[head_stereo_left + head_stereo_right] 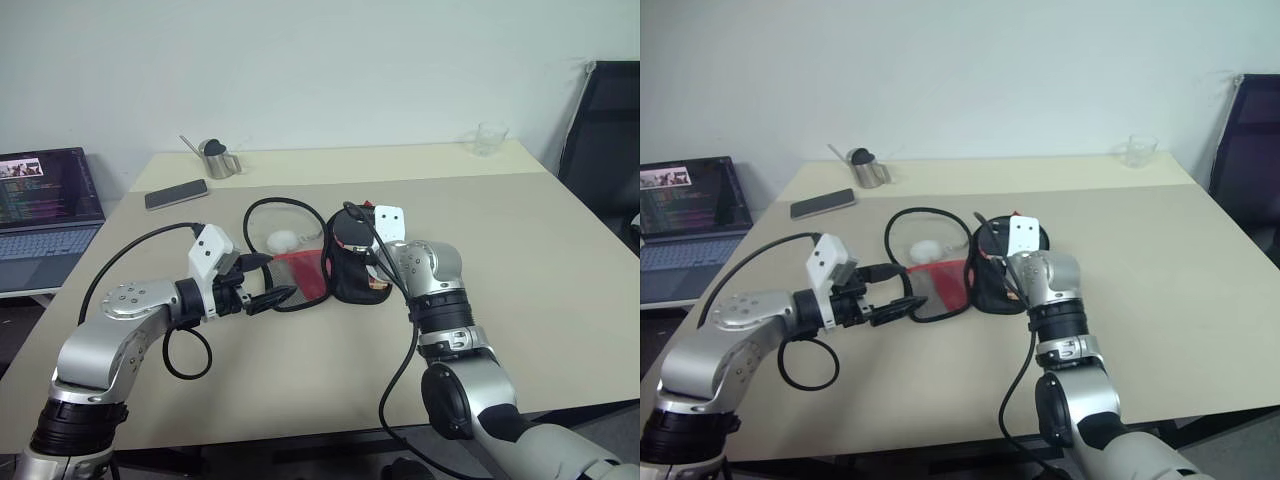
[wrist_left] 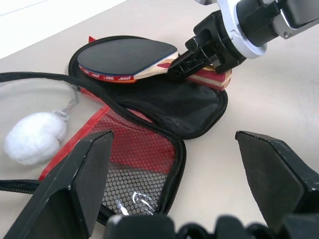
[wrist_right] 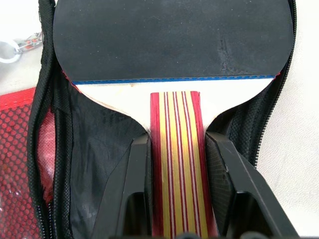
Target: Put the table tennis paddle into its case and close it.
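Observation:
The case [image 1: 352, 282] lies unzipped on the table, its red mesh lid [image 2: 134, 162] folded out to the left, and a white ball pull [image 1: 281, 240] rests inside the zipper loop. The table tennis paddle [image 2: 124, 56] lies low over the case's black half, black face up. My right gripper [image 3: 177, 144] is shut on the paddle's striped wooden handle [image 3: 178, 164], one finger on each side. My left gripper [image 1: 268, 298] is open just left of the mesh lid, at its near edge, with nothing between its fingers.
A black phone [image 1: 176, 193] and a small metal pitcher [image 1: 218, 158] sit at the far left of the table. A glass [image 1: 489, 138] stands at the far right corner. An open laptop [image 1: 45, 205] is off the left side, and a black chair [image 1: 605, 140] at the right.

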Motion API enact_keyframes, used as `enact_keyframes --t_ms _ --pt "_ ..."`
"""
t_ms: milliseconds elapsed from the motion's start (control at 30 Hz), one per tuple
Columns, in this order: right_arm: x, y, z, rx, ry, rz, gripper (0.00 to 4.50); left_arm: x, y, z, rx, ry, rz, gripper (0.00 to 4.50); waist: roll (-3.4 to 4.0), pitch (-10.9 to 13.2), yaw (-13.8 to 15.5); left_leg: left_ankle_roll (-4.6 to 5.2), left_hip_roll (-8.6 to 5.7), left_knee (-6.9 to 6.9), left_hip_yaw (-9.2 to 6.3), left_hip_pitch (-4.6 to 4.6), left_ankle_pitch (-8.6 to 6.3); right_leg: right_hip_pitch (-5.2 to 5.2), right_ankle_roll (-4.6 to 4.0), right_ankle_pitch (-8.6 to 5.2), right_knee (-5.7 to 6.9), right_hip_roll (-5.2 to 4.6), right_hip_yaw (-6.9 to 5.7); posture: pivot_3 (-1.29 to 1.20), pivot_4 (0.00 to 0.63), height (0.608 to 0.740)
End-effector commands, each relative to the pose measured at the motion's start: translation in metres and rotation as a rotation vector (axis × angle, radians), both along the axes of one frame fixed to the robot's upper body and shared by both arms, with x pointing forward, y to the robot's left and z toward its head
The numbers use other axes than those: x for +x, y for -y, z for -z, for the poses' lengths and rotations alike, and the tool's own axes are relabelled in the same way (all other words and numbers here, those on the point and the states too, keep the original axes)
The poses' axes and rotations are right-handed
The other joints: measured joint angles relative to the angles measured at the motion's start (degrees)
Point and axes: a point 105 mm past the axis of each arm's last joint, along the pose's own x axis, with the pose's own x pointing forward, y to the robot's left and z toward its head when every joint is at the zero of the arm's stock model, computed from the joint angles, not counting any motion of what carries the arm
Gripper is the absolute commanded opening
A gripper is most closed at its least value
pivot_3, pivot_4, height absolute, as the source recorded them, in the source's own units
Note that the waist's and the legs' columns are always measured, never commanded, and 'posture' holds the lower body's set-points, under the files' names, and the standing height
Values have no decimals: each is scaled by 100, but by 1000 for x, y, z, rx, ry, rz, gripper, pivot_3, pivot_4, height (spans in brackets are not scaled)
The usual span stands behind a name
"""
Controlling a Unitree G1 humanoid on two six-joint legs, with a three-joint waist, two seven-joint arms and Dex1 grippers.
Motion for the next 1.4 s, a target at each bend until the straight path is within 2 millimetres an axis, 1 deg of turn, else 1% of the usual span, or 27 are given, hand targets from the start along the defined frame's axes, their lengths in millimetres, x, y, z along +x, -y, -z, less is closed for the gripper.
enact_keyframes --t_ms 33,267,333,367,467,533,567,600,667,767,900,1000,1067,1167,1200,1267,1333,1400 --pt "-19 -51 16 105 -45 -90 1121 -4 3 -13 5 47 18 4288 0 0 0 0 0 0 0 0 0 0 0 0 0 0 0 0 150 740" --pt "-20 -59 22 123 -64 -132 1121 -6 1 -13 7 46 10 4288 0 0 -3 0 0 0 1 2 0 1 0 0 0 1 2 0 150 740" --pt "-19 -58 22 116 -53 -133 1849 -6 1 -13 7 47 9 4288 0 0 -6 0 1 0 3 3 0 1 0 0 1 2 4 0 150 740" --pt "-18 -59 22 116 -47 -140 2057 -6 1 -14 6 47 8 4288 0 0 -6 0 2 0 3 3 0 1 0 0 1 3 5 0 150 740" --pt "-18 -59 20 110 -35 -151 3029 -6 2 -14 5 47 9 4288 0 0 -6 0 3 0 3 4 0 1 0 0 1 4 5 0 150 740" --pt "-18 -60 20 111 -33 -160 3817 -5 2 -14 4 47 10 4288 0 0 -6 0 2 0 4 3 0 1 0 0 1 4 6 0 150 740" --pt "-18 -59 19 111 -30 -165 4079 -5 3 -14 4 47 11 4288 0 0 -5 0 2 0 4 3 0 1 0 0 1 4 6 0 150 740" --pt "-18 -59 18 111 -29 -170 4455 -5 3 -14 3 47 12 4288 0 0 -5 0 2 0 3 3 0 1 0 0 0 4 6 0 150 740" --pt "-18 -56 14 106 -21 -196 4487 -4 3 -14 4 47 14 4288 0 0 -5 0 2 0 3 4 0 1 0 0 0 4 6 0 150 740" --pt "-17 -39 4 58 19 -222 4487 -3 4 -13 5 47 17 4288 0 0 -3 0 4 0 3 3 0 1 0 0 0 5 6 0 150 740" --pt "-21 -15 -1 35 16 -255 4487 -2 4 -13 5 45 22 4288 0 0 5 1 3 0 3 3 0 1 0 0 0 5 7 0 150 740" --pt "-28 -6 -2 49 -1 -305 4487 -1 5 -12 7 41 31 4288 -1 0 25 1 3 0 2 3 0 2 0 0 0 5 6 0 150 740" --pt "-32 -6 -4 59 -3 -354 4487 0 7 -13 6 41 41 4288 -1 0 35 1 2 0 2 3 0 2 0 0 0 5 6 0 150 740" --pt "-36 -3 -13 56 27 -426 4487 2 8 -14 10 42 51 4288 -1 0 32 1 3 0 3 4 0 2 0 0 0 7 5 0 150 740" --pt "-36 1 -17 52 39 -438 4487 3 7 -15 13 47 47 4288 -1 0 31 1 3 0 4 5 -1 2 0 0 0 7 6 0 150 740" --pt "-31 18 -31 -1 131 -448 4487 11 0 -19 -2 52 1 4288 -1 0 50 2 3 0 4 4 -1 2 0 0 0 7 5 0 150 740" --pt "-31 32 -48 -19 237 -519 4487 23 -13 -22 1 57 -82 4288 -2 -1 73 2 0 2 1 4 0 6 0 0 -4 6 -1 0 150 740" --pt "-34 48 -57 -40 292 -591 4487 31 -23 -24 -1 52 -136 4288 -3 0 114 3 -2 3 -5 4 0 13 0 0 -10 7 -29 0 150 740"
